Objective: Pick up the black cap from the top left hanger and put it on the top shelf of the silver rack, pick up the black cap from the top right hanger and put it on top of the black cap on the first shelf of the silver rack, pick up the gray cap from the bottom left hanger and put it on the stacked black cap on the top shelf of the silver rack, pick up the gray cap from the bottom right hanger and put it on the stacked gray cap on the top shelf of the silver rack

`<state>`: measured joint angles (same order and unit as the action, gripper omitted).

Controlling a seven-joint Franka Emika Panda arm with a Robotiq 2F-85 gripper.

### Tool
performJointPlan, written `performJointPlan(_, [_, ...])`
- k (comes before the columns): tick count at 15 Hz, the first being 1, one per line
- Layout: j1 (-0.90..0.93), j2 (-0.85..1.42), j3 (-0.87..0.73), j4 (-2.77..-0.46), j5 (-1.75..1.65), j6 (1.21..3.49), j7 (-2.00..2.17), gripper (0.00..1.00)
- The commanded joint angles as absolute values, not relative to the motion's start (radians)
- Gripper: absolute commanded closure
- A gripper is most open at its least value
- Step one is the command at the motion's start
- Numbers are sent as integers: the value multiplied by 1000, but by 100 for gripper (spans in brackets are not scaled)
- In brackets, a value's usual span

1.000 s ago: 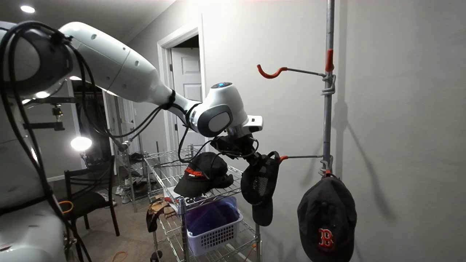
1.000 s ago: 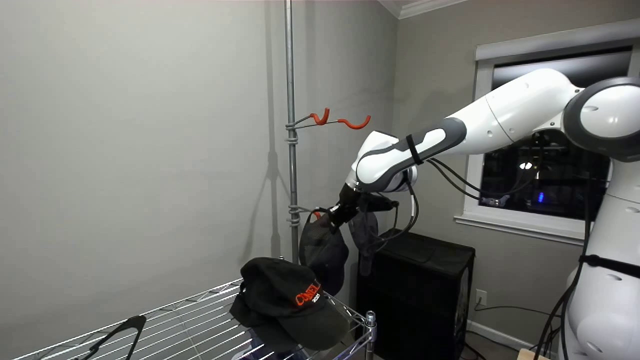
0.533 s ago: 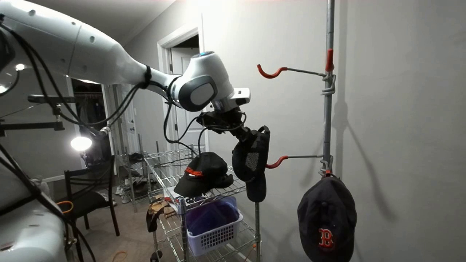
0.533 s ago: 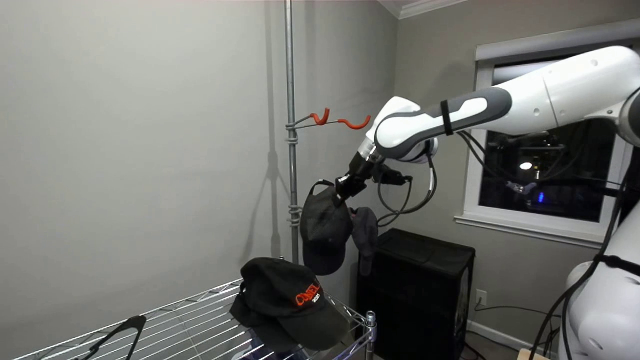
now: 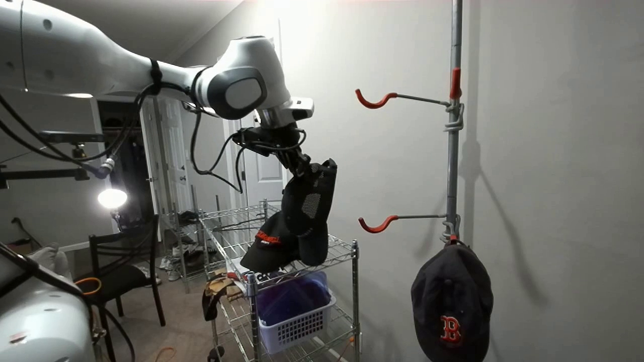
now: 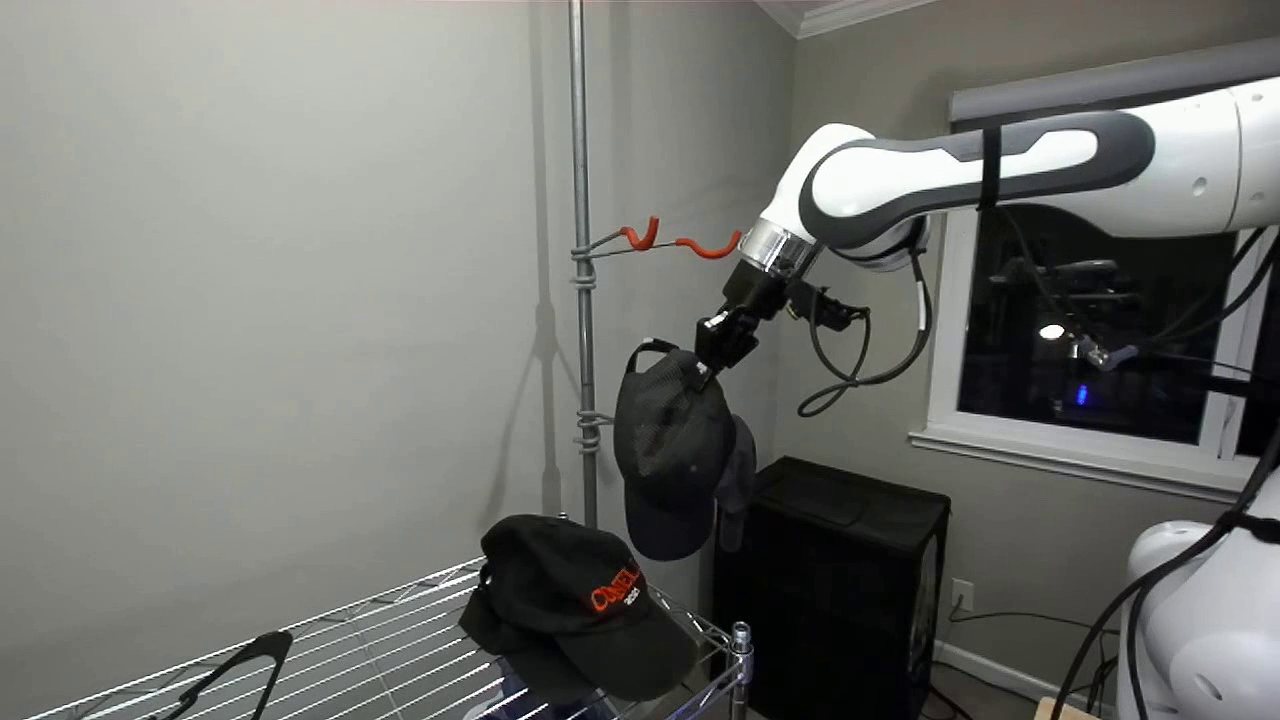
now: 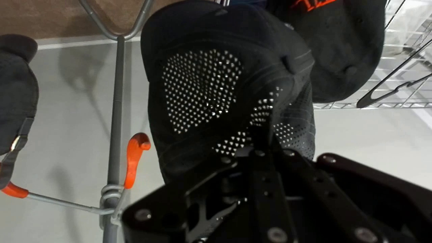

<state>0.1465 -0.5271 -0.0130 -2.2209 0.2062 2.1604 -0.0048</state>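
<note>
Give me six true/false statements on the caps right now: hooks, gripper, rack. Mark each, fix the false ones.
1. The upper hooks are bare. True.
2. Every hook is bare. False: the Red Sox cap hangs from a lower hook.
3. Nothing is gripped. False: the gripper is closed on the mesh-paneled cap.
4. The mesh-paneled cap is held in the air, clear of every hook. True.
5. No cap is on a shelf. False: the orange-lettered black cap lies on the silver wire rack's top shelf.
6. The lavender basket sits below that shelf. True.
</note>
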Motion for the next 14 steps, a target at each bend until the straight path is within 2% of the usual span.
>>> performJointPlan(1, [167,-566,19,-2199,224,2042,-36,100])
performJointPlan(6, [203,-573,138,-2147,198,1980,8,100])
performJointPlan(14, [192,-420,282,-1984,121,1992,138,100])
